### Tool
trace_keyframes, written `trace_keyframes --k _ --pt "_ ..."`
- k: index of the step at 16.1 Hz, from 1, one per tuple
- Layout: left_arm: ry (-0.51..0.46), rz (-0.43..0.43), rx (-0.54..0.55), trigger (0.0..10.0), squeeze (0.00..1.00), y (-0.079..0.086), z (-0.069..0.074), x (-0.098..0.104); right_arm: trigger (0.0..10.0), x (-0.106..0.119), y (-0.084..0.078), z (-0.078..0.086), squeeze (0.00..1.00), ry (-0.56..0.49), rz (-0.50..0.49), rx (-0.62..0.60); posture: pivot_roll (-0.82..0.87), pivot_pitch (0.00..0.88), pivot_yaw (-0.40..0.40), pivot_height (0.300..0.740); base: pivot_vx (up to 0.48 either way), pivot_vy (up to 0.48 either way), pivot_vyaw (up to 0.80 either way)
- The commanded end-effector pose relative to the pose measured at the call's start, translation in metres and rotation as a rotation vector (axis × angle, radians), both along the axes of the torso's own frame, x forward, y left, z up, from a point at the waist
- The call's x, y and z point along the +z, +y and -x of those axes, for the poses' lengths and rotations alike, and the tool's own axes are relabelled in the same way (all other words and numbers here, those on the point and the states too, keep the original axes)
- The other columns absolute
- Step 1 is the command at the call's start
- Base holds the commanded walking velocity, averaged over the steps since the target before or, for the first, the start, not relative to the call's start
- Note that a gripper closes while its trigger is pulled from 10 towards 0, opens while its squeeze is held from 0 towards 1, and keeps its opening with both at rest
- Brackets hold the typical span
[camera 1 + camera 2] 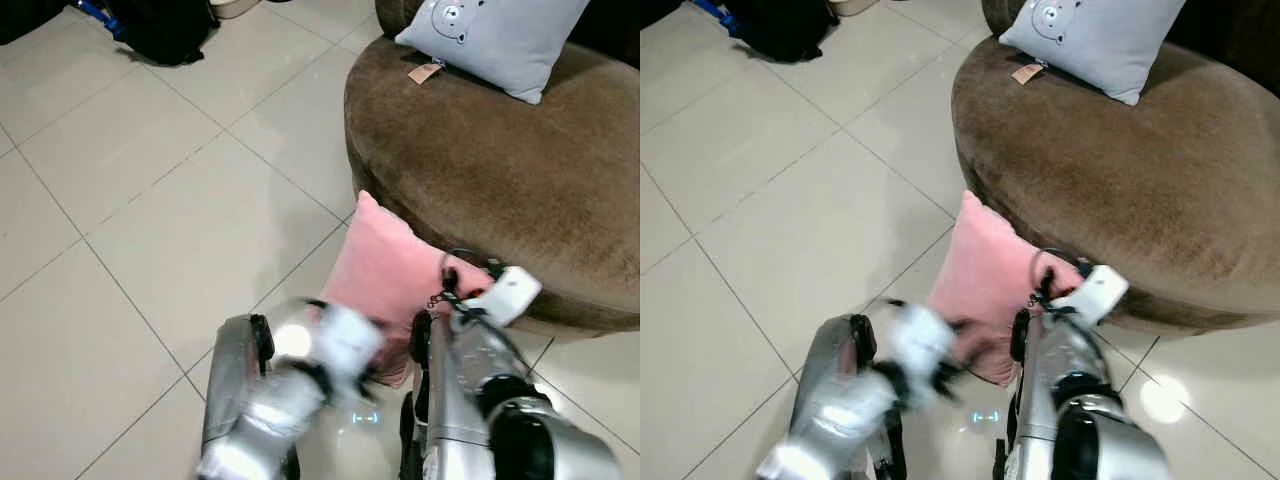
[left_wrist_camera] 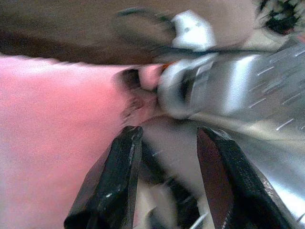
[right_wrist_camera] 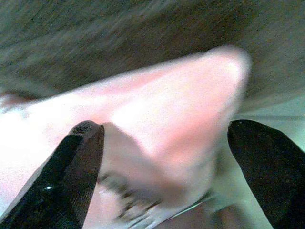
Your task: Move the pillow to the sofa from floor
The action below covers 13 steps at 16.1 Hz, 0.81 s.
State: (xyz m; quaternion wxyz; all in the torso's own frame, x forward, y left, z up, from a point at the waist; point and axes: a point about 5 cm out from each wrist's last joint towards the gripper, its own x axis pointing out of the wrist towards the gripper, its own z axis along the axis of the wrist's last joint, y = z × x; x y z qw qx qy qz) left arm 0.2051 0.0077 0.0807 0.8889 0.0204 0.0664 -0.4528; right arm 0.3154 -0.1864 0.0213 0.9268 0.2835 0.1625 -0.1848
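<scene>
A rounded brown fabric sofa rises just beyond both grippers, a grey bear-print cushion already on its seat. The soft pink square pillow is not yet up there: it stands on the pale tiled floor, leaning against the sofa's base. The right gripper, fingers spread, straddles a pillow corner; the left gripper, also spread, sits beside the pillow's near edge. Grasp, lift and placement all appear left to do.
</scene>
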Motion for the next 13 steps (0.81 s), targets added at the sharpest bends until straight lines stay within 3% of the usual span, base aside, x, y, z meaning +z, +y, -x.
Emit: trace_keyframes --k 1,2,3,4,6,7,8,9,10,11,13 --pt "0.003 -0.034 0.008 10.0 0.00 -0.019 0.011 -0.002 10.0 -0.004 0.008 0.002 0.00 -0.010 -0.074 -0.004 0.25 0.269 0.117 0.501 0.000 0.000 0.00" --pt "0.006 -0.026 -0.011 10.0 0.00 -0.059 0.029 0.004 10.0 -0.003 0.019 0.000 0.00 -0.038 -0.148 0.008 0.25 0.271 0.118 0.501 0.000 0.000 0.00" --pt "-0.007 -0.032 -0.012 10.0 0.00 -0.087 0.040 0.010 10.0 -0.002 0.026 -0.002 0.00 -0.060 -0.205 0.015 0.23 0.269 0.113 0.501 0.000 0.000 0.00" --pt "-0.044 -0.059 0.085 10.0 0.00 -0.096 0.037 0.016 10.0 -0.001 0.033 -0.003 0.00 -0.071 -0.222 0.039 0.22 0.263 0.107 0.501 0.000 0.000 0.00" --pt "-0.133 -0.124 0.337 10.0 0.00 -0.086 0.013 0.027 10.0 0.001 0.041 -0.005 0.00 -0.071 -0.190 0.107 0.21 0.246 0.079 0.501 0.000 0.000 0.00" --pt "-0.154 -0.125 0.338 10.0 0.00 -0.093 0.010 0.034 10.0 0.002 0.040 -0.006 0.00 -0.071 -0.176 0.124 0.21 0.246 0.066 0.501 0.000 0.000 0.00" --pt "-0.141 -0.108 0.352 10.0 0.00 -0.032 -0.031 0.052 10.0 0.003 0.038 -0.007 0.00 -0.070 -0.170 0.129 0.22 0.245 0.054 0.501 0.000 0.000 0.00" --pt "-0.205 -0.085 0.305 10.0 0.00 0.080 -0.072 0.093 9.8 0.003 0.036 -0.008 0.00 -0.072 -0.168 0.127 0.21 0.242 0.052 0.501 0.000 0.000 0.00" --pt "-0.227 -0.085 0.276 10.0 0.00 0.124 -0.081 0.105 9.8 0.004 0.035 -0.008 0.00 -0.074 -0.166 0.127 0.21 0.242 0.052 0.501 0.000 0.000 0.00" --pt "-0.201 -0.074 0.271 10.0 0.00 0.175 -0.090 0.104 9.3 0.004 0.034 -0.008 0.00 -0.076 -0.165 0.124 0.21 0.242 0.054 0.501 0.000 0.000 0.00" --pt "-0.178 -0.052 0.269 10.0 0.00 0.201 -0.093 0.100 9.5 0.004 0.033 -0.008 0.00 -0.076 -0.163 0.121 0.21 0.242 0.054 0.501 0.000 0.000 0.00"
